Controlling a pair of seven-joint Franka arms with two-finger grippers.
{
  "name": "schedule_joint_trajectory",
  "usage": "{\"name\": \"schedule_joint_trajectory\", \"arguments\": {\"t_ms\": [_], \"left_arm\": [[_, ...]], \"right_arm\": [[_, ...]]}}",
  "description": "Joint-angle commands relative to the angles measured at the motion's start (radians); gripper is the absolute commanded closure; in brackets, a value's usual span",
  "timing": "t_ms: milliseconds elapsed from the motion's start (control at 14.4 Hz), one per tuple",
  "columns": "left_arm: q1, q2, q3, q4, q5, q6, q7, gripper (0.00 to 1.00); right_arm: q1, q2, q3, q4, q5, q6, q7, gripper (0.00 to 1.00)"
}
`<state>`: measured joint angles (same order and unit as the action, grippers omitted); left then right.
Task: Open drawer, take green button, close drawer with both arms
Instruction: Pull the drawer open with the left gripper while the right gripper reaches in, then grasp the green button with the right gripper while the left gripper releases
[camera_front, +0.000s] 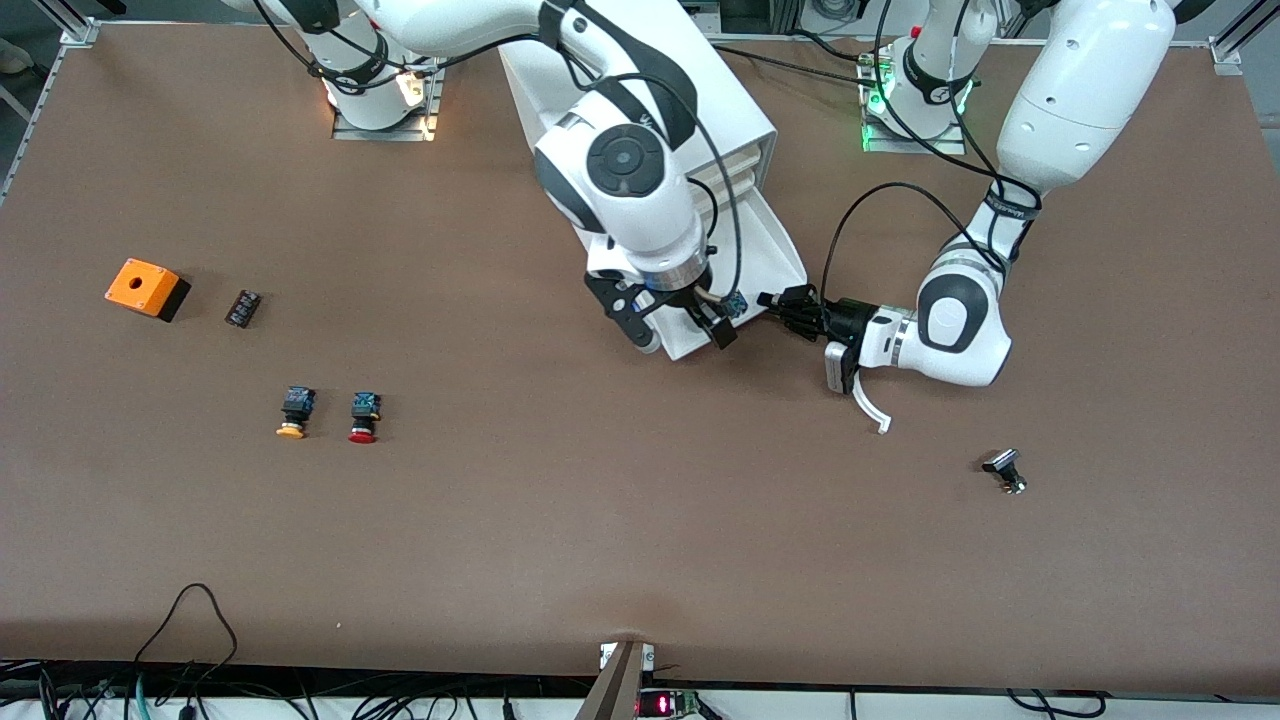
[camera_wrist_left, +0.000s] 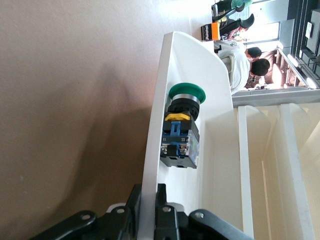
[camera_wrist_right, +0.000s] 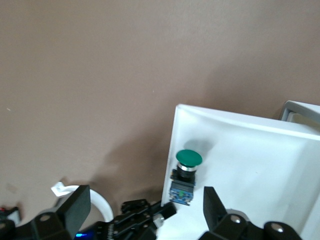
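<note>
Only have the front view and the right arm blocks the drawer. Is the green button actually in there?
Observer: Yes. The green button lies on its side in the open drawer, against the wall toward the left arm's end.
Operator: What's the left hand on?
Observer: The left hand is shut on that same wall, pinching its edge close to the button's body end.
Operator: Right hand lined up?
Observer: The right hand is open over the drawer. The right wrist view shows the button below and between its fingers, not yet touched. One finger is over the drawer, the other over the table.
</note>
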<state>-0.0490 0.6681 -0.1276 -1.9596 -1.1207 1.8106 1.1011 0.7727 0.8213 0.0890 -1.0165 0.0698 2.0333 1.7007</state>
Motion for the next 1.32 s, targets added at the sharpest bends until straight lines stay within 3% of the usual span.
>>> {"name": "schedule_joint_trajectory", "arguments": {"t_ms": [0, 139, 209, 279, 348, 627, 906, 975, 1045, 1184, 1254], "left_arm": [[-0.003, 0.034, 0.026, 0.051, 0.044, 0.010, -0.040, 1.00], [-0.003, 0.041, 0.029, 0.059, 0.044, 0.010, -0.040, 1.00], [-0.003, 0.041, 0.031, 0.059, 0.044, 0.010, -0.043, 0.95], [-0.002, 0.039, 0.031, 0.059, 0.044, 0.010, -0.044, 0.41], [0.001, 0.036, 0.031, 0.059, 0.045, 0.006, -0.040, 0.00], [0.035, 0.030, 0.032, 0.105, 0.099, -0.048, -0.082, 0.00], [0.063, 0.018, 0.033, 0.212, 0.226, -0.152, -0.286, 0.00], [0.070, 0.010, 0.033, 0.238, 0.258, -0.168, -0.338, 0.00], [0.073, 0.005, 0.033, 0.264, 0.292, -0.194, -0.396, 0.00], [0.074, 0.004, 0.033, 0.336, 0.358, -0.273, -0.527, 0.00], [0.074, 0.004, 0.033, 0.373, 0.401, -0.304, -0.588, 0.00]], "right_arm": [[0.052, 0.067, -0.021, 0.047, -0.033, 0.030, 0.039, 0.01], [0.071, 0.096, -0.021, 0.044, -0.059, 0.067, 0.060, 0.01], [0.075, 0.111, -0.021, 0.044, -0.067, 0.076, 0.062, 0.01], [0.083, 0.124, -0.021, 0.042, -0.068, 0.096, 0.068, 0.01], [0.094, 0.139, -0.021, 0.041, -0.068, 0.113, 0.082, 0.00], [0.108, 0.174, -0.023, 0.038, -0.071, 0.146, 0.103, 0.01], [0.114, 0.190, -0.022, 0.038, -0.071, 0.171, 0.126, 0.01], [0.114, 0.190, -0.021, 0.036, -0.071, 0.171, 0.128, 0.07], [0.114, 0.190, -0.021, 0.036, -0.071, 0.171, 0.125, 0.23], [0.114, 0.190, -0.021, 0.036, -0.071, 0.171, 0.119, 0.72], [0.114, 0.190, -0.021, 0.038, -0.071, 0.171, 0.120, 0.87]]}}
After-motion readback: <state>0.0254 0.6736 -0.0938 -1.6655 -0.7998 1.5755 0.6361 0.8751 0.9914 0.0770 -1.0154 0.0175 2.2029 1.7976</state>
